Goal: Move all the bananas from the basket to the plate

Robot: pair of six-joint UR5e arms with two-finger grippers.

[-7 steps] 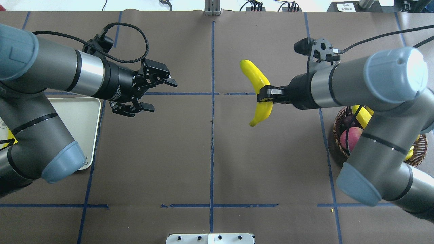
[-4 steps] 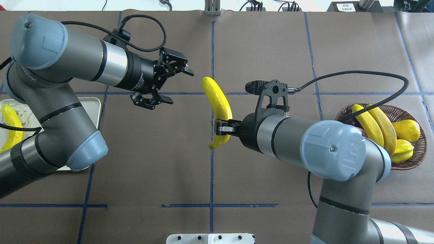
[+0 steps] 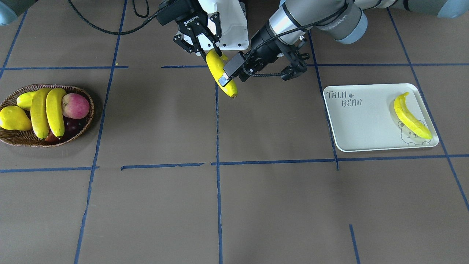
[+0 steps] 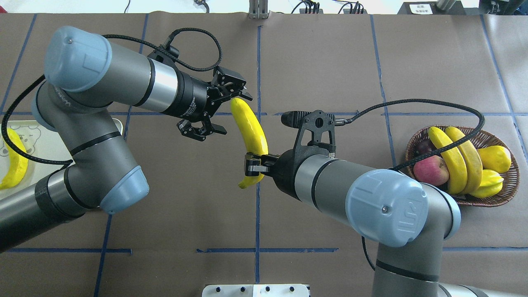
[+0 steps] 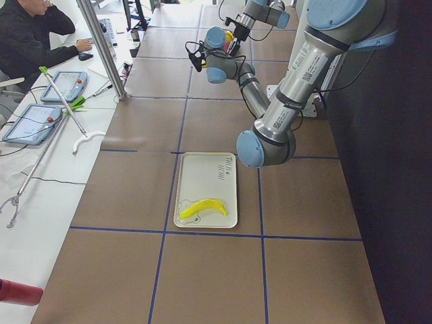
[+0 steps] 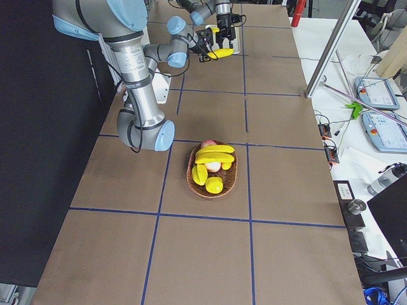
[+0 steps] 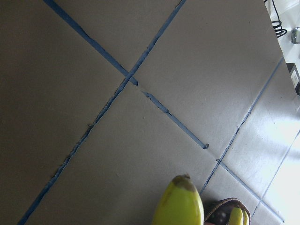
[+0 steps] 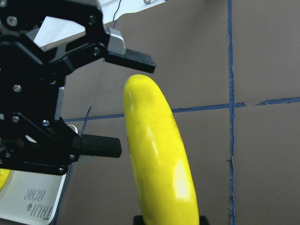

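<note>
Moved: left end effector has swung in from the left, and the held banana has shifted towards it.
Left end effector: open, its fingers straddling the held banana's far tip, just clear of the skin.
Right end effector: clamped on the near third, reaching in from the right.
Axis: near to far, in the air over the table centre line; closing across the far end looks like the coming move.
Plate: left end, well apart; a second banana lies on it; the left arm is nearer.
Basket: right end, with two bananas inside.
Views: the right wrist camera shows the gaps at both fingers; overhead hides them.
</note>
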